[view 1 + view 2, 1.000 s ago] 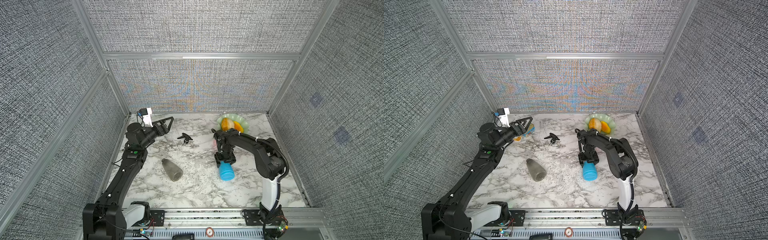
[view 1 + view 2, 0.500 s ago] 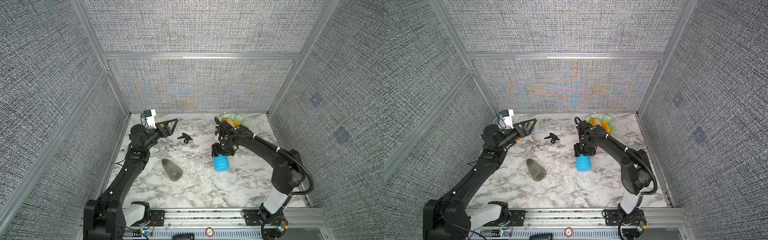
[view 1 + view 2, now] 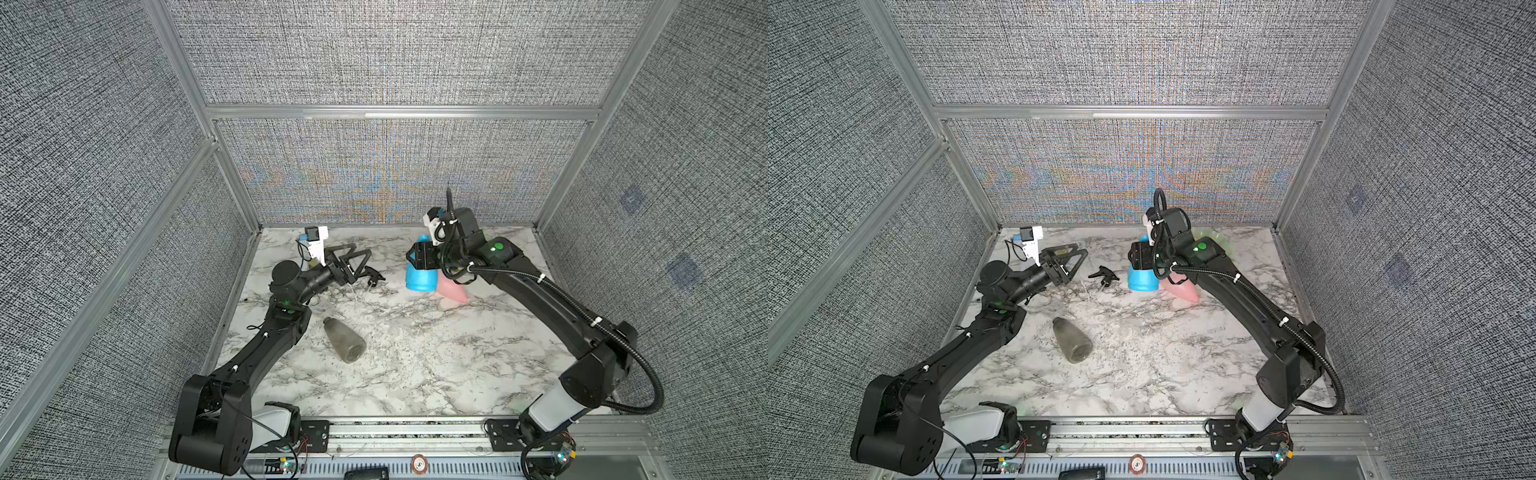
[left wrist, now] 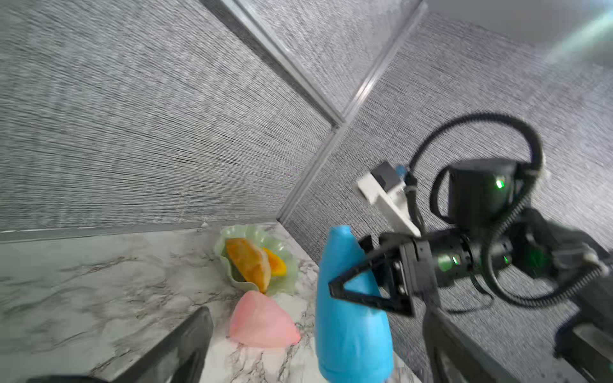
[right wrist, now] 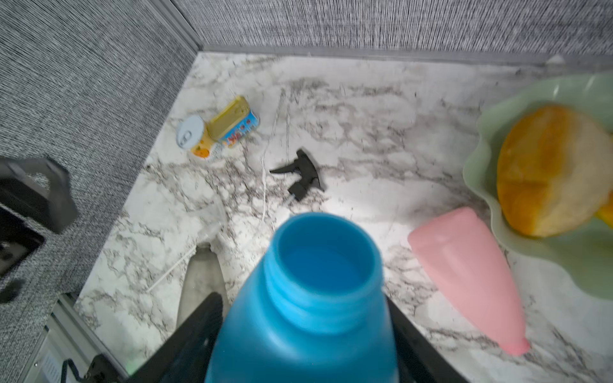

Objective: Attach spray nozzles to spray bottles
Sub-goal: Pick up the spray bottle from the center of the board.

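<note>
My right gripper point(image 3: 420, 259) is clamped on the blue bottle point(image 3: 420, 280), one finger on each side of its body. The bottle is held upright with its threaded neck open, toward the far edge of the table point(image 3: 415, 374) and right of the middle. Its base is lifted clear of the marble.

My left gripper point(image 3: 355, 261) hangs with its fingers spread wide and nothing between them, near the far left corner. Its tips point toward the blue bottle, high above the black nozzle point(image 3: 374, 277), which lies flat on the table, between my two grippers.

The pink bottle point(image 3: 453, 291) lies on its side lower down than the blue one, toward the right edge. Its wide base is turned toward the green dish point(image 5: 481, 159) in the far right corner. The grey bottle point(image 3: 344, 344) lies on its side left of the middle, well apart from both grippers. Two cans point(image 5: 219, 132) lie in the far left corner.
</note>
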Robot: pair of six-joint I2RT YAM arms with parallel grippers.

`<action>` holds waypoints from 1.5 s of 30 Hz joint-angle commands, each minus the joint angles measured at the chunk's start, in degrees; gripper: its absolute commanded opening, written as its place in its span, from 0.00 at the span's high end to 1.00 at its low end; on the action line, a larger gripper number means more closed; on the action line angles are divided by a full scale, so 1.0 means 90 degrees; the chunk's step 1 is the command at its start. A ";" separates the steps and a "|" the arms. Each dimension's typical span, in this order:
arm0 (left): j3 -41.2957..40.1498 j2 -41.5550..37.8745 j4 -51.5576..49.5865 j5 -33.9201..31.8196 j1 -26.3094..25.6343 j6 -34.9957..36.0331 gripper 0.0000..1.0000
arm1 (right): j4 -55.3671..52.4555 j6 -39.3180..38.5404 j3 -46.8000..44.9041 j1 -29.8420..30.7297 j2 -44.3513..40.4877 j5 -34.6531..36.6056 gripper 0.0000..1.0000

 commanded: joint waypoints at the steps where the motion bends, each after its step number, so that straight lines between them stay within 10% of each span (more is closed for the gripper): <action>1: -0.0068 -0.0148 0.0345 0.0663 -0.0348 0.0858 0.01 | 0.0623 -0.0081 0.0158 0.0076 -0.0095 0.0195 0.29; 11: 0.0156 -0.0214 -0.1087 0.0539 -0.1225 0.2410 0.01 | 0.1426 -0.0116 0.0094 0.0698 -0.0578 0.0273 0.29; 45: -0.0014 -0.0022 -0.0112 0.0403 -0.1327 0.1646 0.11 | 0.2014 -0.0477 -0.0275 0.1695 -0.0669 0.0502 0.29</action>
